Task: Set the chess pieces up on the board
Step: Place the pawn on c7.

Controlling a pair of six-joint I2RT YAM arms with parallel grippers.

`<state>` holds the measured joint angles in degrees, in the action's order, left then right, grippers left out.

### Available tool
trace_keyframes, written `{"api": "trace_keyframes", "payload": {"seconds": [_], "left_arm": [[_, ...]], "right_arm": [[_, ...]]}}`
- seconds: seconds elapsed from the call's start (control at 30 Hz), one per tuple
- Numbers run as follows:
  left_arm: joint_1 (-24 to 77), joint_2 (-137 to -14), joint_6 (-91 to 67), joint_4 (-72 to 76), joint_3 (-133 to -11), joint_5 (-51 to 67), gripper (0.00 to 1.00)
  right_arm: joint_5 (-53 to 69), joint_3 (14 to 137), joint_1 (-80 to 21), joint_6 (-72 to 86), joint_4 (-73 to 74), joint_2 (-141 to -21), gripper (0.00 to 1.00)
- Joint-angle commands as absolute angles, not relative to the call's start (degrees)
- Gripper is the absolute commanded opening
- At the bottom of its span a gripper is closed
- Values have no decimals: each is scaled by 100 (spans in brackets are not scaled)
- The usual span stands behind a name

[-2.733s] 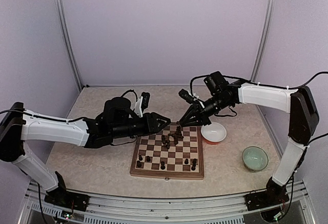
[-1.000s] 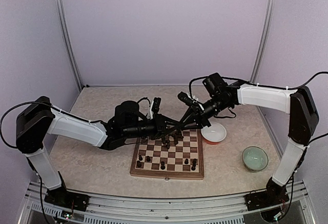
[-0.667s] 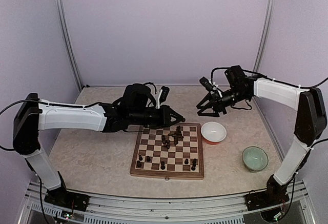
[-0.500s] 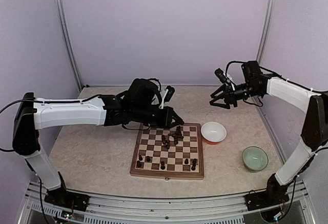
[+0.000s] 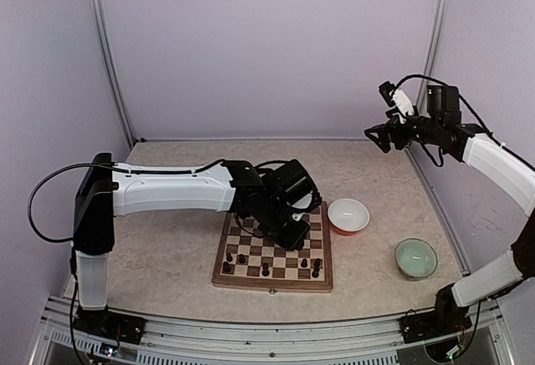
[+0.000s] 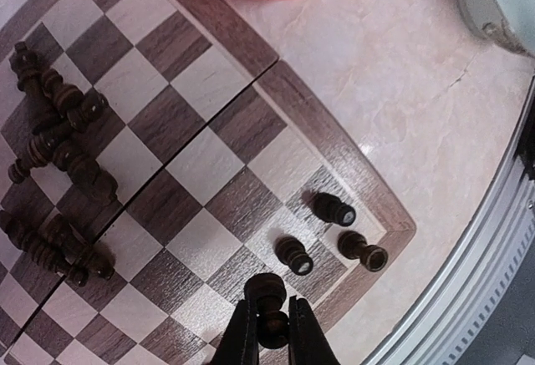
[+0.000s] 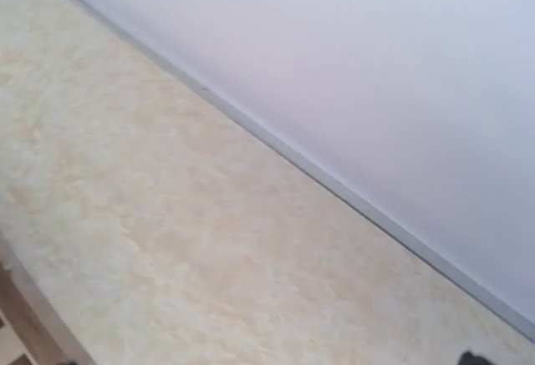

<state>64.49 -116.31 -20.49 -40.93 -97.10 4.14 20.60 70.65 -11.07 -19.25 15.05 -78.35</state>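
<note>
Left gripper [image 6: 269,319]: closed narrow on one dark piece [image 6: 266,291]. Both fingers pinch its body, and the head shows above the tips. It is held over the board [image 6: 251,123], above the squares close to the near right corner. Cannot tell whether the base touches the square.

Wrist view, around the grip:
- Three pieces [image 6: 294,254] stand upright just ahead of the gripper, bunched by that corner, each apart from the others.
- A heap [image 6: 58,135] of toppled pieces lies further in, towards mid-board, one over another. More tumbled ones lie at the left edge of the view.

Top view:
- The left arm [image 5: 167,190] reaches in from the left side. Its dark wrist hangs over the middle of the board and hides the heap from this camera.
- A few single pieces [image 5: 241,258] stand in the near rows on the left half.
- White bowl [image 5: 349,213], red outside, sits on the tabletop [image 5: 167,256] just beside the board's far right corner.
- Green bowl [image 5: 415,257] sits further right and nearer, well apart from the board.

Right gripper [image 5: 373,135]: raised high at the far right, close to the wall [image 7: 376,48], well away from board and bowls. Its fingers are wide open. Its own camera shows tabletop, wall and a corner of the board.
</note>
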Motion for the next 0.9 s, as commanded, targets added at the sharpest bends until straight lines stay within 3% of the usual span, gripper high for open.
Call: {"api": "trace_keyframes", "payload": {"seconds": [0.0, 0.87], "left_arm": [[6520, -11931, -1764, -4744, -10074, 508, 6], [6559, -12415, -1837, -4832, -10063, 477, 11]], "right_arm": [[2292, 6476, -1028, -1745, 1211, -7947, 97], [2500, 6003, -1024, -2083, 1011, -7900, 95]]}}
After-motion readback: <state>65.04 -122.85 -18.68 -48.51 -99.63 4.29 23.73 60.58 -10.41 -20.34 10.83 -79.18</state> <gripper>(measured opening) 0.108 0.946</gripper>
